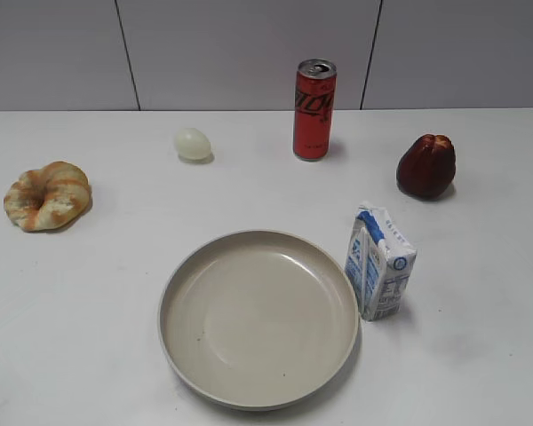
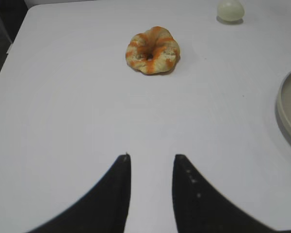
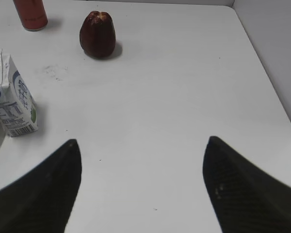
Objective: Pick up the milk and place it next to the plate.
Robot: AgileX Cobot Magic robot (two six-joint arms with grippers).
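Note:
The milk (image 1: 379, 262), a small white-and-blue gable-top carton, stands upright on the white table just right of the plate (image 1: 258, 316), a large round beige dish. The milk also shows at the left edge of the right wrist view (image 3: 12, 104). The plate's rim shows at the right edge of the left wrist view (image 2: 287, 109). My right gripper (image 3: 141, 145) is open and empty, to the right of the milk and apart from it. My left gripper (image 2: 152, 158) is open with a narrow gap and empty, over bare table. Neither gripper shows in the exterior view.
A tall red soda can (image 1: 314, 109) stands at the back centre. A dark red fruit (image 1: 426, 166) sits back right, a pale egg (image 1: 193, 144) back left, and an orange-striped pastry ring (image 1: 47, 195) at the left. The table's right edge (image 3: 266, 73) is near.

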